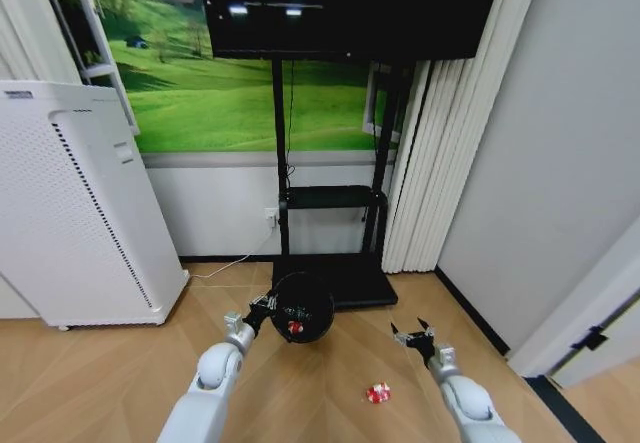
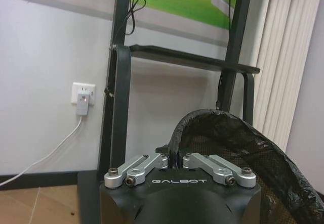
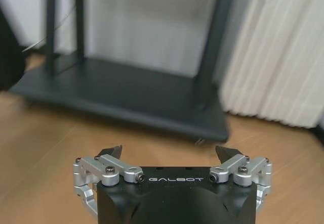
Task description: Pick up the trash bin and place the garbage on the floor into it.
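The trash bin (image 1: 303,308), clamped at its rim by the left gripper (image 1: 262,308) (one red bit already inside), should stay level while the wide-open right gripper (image 1: 411,332) drops toward the red-and-white garbage (image 1: 377,393) at its 7 o'clock.

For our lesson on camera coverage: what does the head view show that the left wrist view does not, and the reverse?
Head view alone: the right gripper, open above the floor, a red-and-white garbage piece lying on the wood, another piece inside the trash bin, and the white appliance.
Left wrist view alone: the bin liner's crinkled rim close up.
Both: the left gripper, shut on the bin's rim, the TV stand and the wall socket.
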Motion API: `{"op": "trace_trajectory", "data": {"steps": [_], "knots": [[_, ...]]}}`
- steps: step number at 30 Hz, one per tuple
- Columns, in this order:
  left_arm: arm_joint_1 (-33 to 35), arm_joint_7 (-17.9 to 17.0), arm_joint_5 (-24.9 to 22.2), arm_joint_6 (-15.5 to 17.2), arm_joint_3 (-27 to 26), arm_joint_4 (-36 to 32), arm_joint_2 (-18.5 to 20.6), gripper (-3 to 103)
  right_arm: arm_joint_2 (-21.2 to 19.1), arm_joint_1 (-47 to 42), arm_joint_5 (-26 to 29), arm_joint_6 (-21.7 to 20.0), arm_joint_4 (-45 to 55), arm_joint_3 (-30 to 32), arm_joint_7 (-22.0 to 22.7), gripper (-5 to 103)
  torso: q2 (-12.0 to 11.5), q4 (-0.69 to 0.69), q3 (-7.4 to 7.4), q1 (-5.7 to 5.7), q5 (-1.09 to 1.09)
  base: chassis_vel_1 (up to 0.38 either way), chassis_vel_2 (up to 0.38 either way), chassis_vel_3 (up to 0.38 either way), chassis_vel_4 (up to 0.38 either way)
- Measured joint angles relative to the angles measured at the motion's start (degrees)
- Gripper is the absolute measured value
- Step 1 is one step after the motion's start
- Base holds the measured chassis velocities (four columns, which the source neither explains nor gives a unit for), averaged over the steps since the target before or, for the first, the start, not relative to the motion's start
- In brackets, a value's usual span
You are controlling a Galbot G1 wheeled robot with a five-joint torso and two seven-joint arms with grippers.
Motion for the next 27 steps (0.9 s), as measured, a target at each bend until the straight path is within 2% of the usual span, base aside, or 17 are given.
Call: {"op": "trace_trajectory", "data": {"steps": [1, 2, 3, 4, 5, 6, 7, 8, 9, 10, 12, 15, 16, 18, 21, 27], "knots": [[-0.46, 0.28, -0.27, 0.02, 0.21, -0.03, 0.23, 8, -1.26, 0.48, -3.85, 2.94, -2.57, 1.07, -5.25, 100, 0.0, 0.0, 0.0, 0.0, -0.05, 0.031, 0.036, -0.053, -0.03], [-0.46, 0.28, -0.27, 0.02, 0.21, -0.03, 0.23, 8, -1.26, 0.48, -3.85, 2.94, -2.57, 1.07, -5.25, 100, 0.0, 0.0, 0.0, 0.0, -0.05, 0.031, 0.036, -0.053, -0.03], [-0.83, 0.67, -0.43, 0.03, 0.41, -0.03, 0.33, 8, -2.86, 1.93, -10.72, 9.78, -6.62, 1.43, -9.35, 100, 0.0, -0.01, 0.0, 0.0, -0.02, 0.0, 0.0, 0.0, 0.0], [-1.02, 0.97, -0.45, 0.03, 0.53, 0.01, 0.33, 8, -3.95, 3.22, -16.87, 14.92, -9.14, 1.56, -11.29, 100, 0.0, -0.01, 0.0, 0.0, 0.02, 0.0, 0.0, 0.0, 0.0], [-1.02, 0.97, -0.45, 0.03, 0.53, 0.01, 0.33, 8, -3.95, 3.22, -16.87, 14.92, -9.14, 1.56, -11.29, 100, 0.0, -0.01, 0.0, 0.0, 0.02, 0.0, 0.0, 0.0, 0.0], [-1.11, 1.24, -0.45, 0.02, 0.6, 0.16, 0.25, 8, -4.96, 4.4, -22.18, 18.99, -10.71, 1.56, -12.76, 100, 0.0, -0.01, 0.01, 0.0, 0.02, 0.0, 0.0, 0.0, 0.0], [-1.12, 1.53, -0.3, -0.03, 0.77, 0.42, 0.0, 8, -6.47, 5.92, -30.0, 22.8, -11.07, 1.38, -14.88, 100, 0.0, 0.0, 0.01, 0.0, -0.01, 0.0, 0.0, 0.0, 0.0], [-1.12, 1.53, -0.3, -0.03, 0.77, 0.42, 0.0, 8, -6.47, 5.92, -30.0, 22.8, -11.07, 1.38, -14.88, 100, 0.0, 0.0, 0.01, 0.0, -0.01, 0.0, 0.0, 0.0, 0.0], [-1.08, 1.82, -0.06, -0.17, 0.83, 0.51, -0.19, 8, -7.44, 6.54, -33.95, 23.56, -10.26, 0.67, -16.25, 100, 0.0, 0.01, 0.01, 0.0, -0.02, 0.0, 0.0, 0.0, 0.0], [-1.08, 1.82, -0.06, -0.17, 0.83, 0.51, -0.19, 8, -7.44, 6.54, -33.95, 23.56, -10.26, 0.67, -16.25, 100, 0.0, 0.01, 0.01, 0.0, -0.02, 0.0, 0.0, 0.0, 0.0], [-0.91, 2.35, 0.41, -0.44, 1.26, 0.73, -0.83, 8, -10.14, 7.7, -39.66, 23.84, -7.23, -3.05, -19.35, 100, 0.0, 0.0, 0.0, 0.0, -0.02, 0.0, 0.0, 0.0, 0.0], [-0.9, 2.52, 0.64, -0.47, 1.49, 0.94, -1.09, 8, -10.71, 8.19, -41.11, 23.8, -6.36, -4.49, -20.18, 100, 0.0, 0.01, 0.01, 0.0, -0.02, 0.0, 0.0, 0.0, 0.0], [-1.1, 2.89, 1.04, -0.68, 2.0, 1.68, -1.64, 8, -11.08, 9.43, -43.76, 23.25, -5.6, -6.95, -21.21, 100, 0.0, 0.01, 0.0, 0.0, -0.02, 0.0, 0.0, 0.0, 0.0], [-2.3, 3.56, 1.19, -0.96, 3.46, 3.27, -2.76, 8, -10.22, 11.73, -47.56, 22.89, -6.78, -10.14, -21.87, 100, 0.0, 0.03, 0.01, 0.0, -0.02, 0.0, 0.0, 0.0, 0.0], [-2.95, 3.95, 1.07, -0.96, 4.34, 3.71, -3.12, 8, -9.73, 12.45, -48.77, 22.88, -7.54, -11.35, -22.1, 100, -0.01, 0.03, 0.01, 0.0, -0.01, 0.0, 0.0, 0.0, 0.0], [-5.83, 5.68, 0.34, -0.9, 8.64, 5.16, -4.07, 8, -8.19, 14.5, -55.71, 22.78, -10.63, -17.2, -22.32, 100, -0.01, -0.01, 0.01, 0.0, -0.01, 0.0, 0.0, 0.0, 0.0]]}}
